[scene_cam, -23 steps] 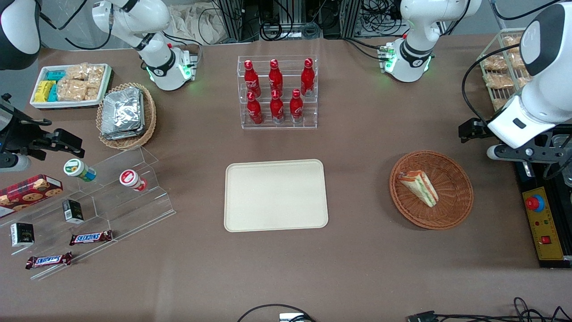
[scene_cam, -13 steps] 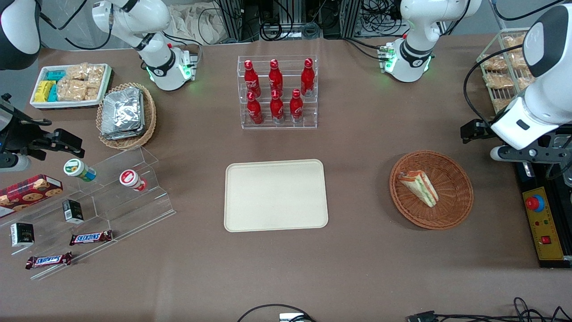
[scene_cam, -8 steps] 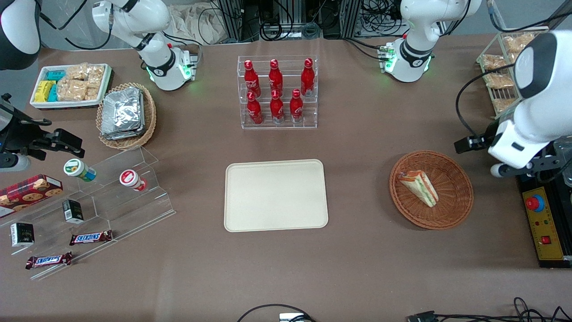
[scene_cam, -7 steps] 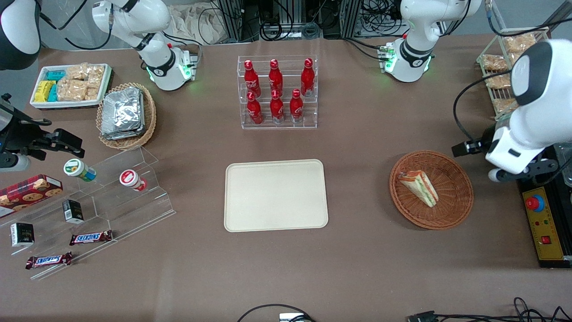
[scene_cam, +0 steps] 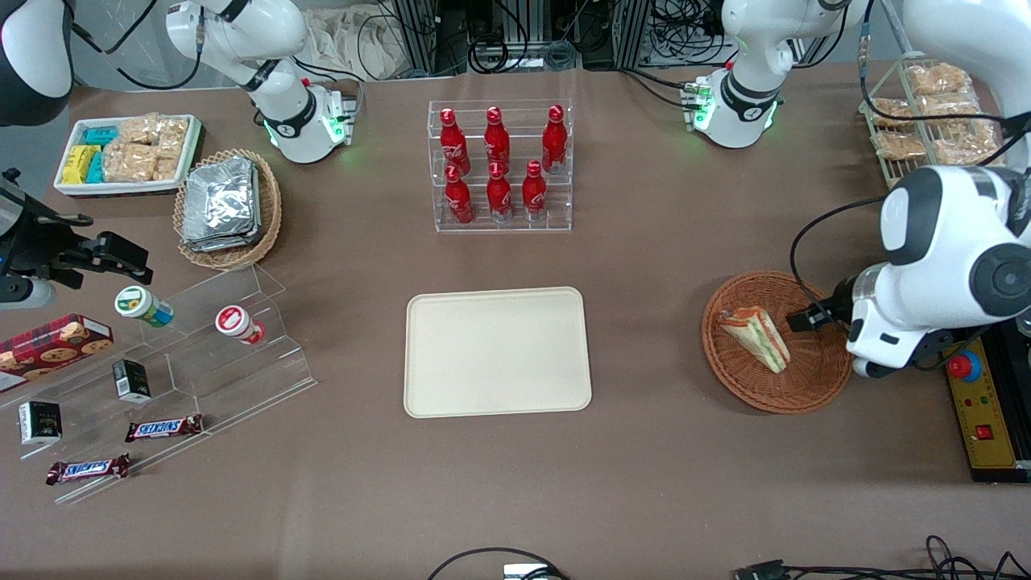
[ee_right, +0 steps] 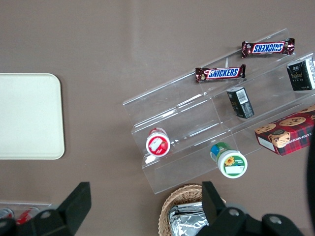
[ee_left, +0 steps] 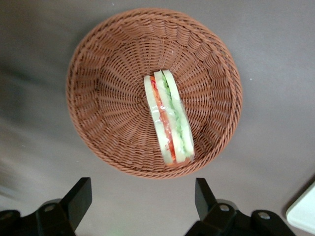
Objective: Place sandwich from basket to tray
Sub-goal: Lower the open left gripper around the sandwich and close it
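**Arm lowered over the basket, sandwich not yet touched**

Since 1.7 s ago: big downward travel of the working arm, to a spot hanging over the basket (scene_cam: 778,341). Gripper (ee_left: 139,204) now above the basket, fingers (ee_left: 78,196) spread wide apart, nothing between them. Sandwich (ee_left: 169,116) unmoved in all that time: lying on its side in the middle of the basket, red and green filling edge showing, well apart from the fingers. Tray (scene_cam: 497,352) also unmoved, bare, mid-table, toward the parked arm's end from the basket.

Meaning for the task: approach mostly done, grasp not begun. Probably next a small shift to centre over the wedge, then a descent into the bowl. Likely care needed with soft bread, a slanted wedge and a wicker wall close by.

Count, front view:
- 1 sandwich, 1 round brown basket, 1 tray.
- 6 red bottles (scene_cam: 498,161) in a clear rack, farther from the camera than the tray.
- 2 chocolate bars (scene_cam: 163,428), 2 small dark boxes (scene_cam: 131,380), 2 small round tubs (scene_cam: 239,324) and 1 cookie box (scene_cam: 50,345) on or beside the clear stepped stand at the parked arm's end.
- 1 lighter basket of foil packets (scene_cam: 221,205) and 1 white bin of packets (scene_cam: 127,153) farther back there.
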